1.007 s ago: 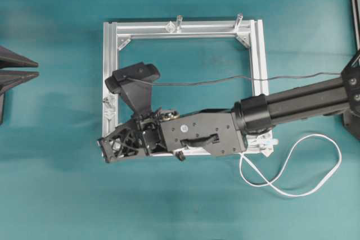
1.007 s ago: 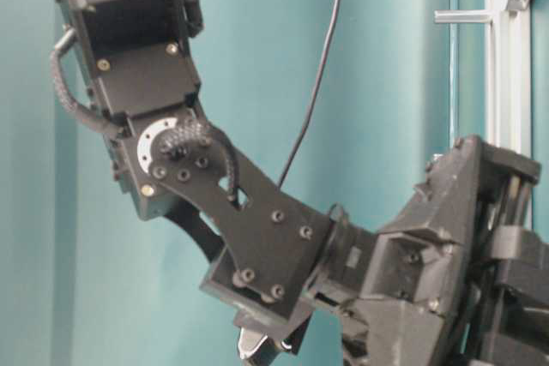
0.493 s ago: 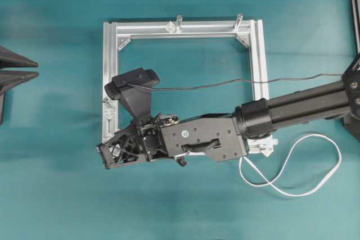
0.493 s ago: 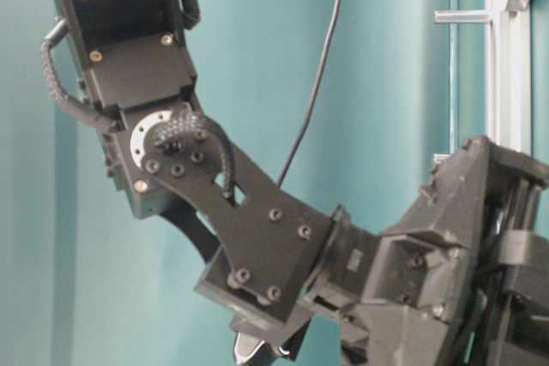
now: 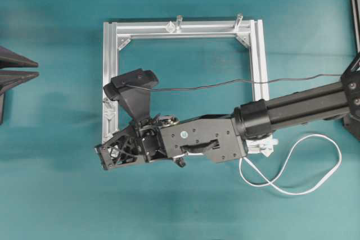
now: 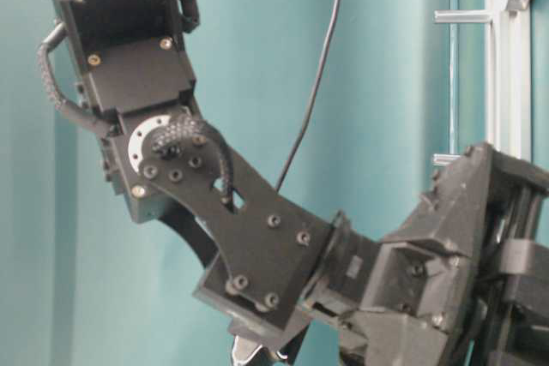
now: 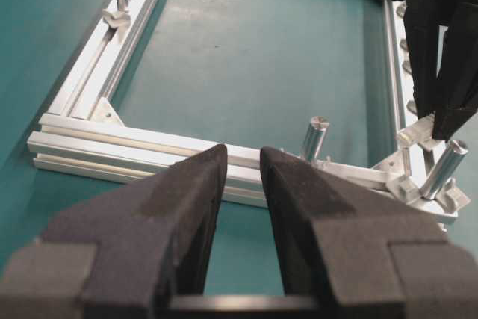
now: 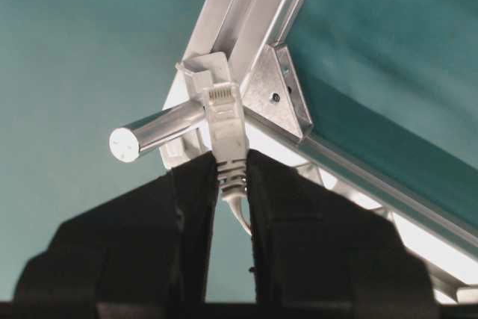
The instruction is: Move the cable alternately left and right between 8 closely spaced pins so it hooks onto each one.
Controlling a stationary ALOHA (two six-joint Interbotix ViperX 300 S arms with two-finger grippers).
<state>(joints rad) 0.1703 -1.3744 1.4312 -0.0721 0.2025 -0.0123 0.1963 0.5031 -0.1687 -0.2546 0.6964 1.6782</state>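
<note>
The right tool (image 8: 231, 177) pinches the white cable (image 5: 292, 170) just behind its clear plug (image 8: 224, 121), at the frame (image 5: 183, 29) corner beside a post (image 8: 157, 134). The left tool (image 7: 243, 184) is spread.

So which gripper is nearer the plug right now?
Right. The right gripper is shut on the cable just behind the plug, at the frame's corner. The left gripper hangs open outside the frame, off to the far side, holding nothing.
</note>
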